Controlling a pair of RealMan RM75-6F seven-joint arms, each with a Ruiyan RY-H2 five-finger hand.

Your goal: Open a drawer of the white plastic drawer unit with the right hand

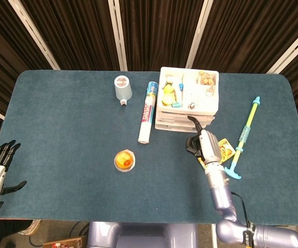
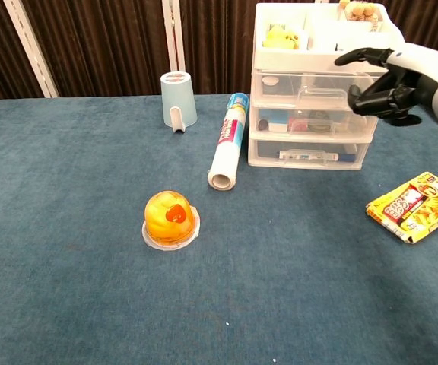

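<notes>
White plastic drawer unit: drawers all closed. Right hand hovers near its upper right corner, fingers loosely curled, holding nothing.

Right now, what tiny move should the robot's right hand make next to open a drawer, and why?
Probably bring the right hand a little left, to the top drawer's handle. All drawers of the white drawer unit look closed, and the hand hovers open by the unit's right edge, holding nothing.
</notes>
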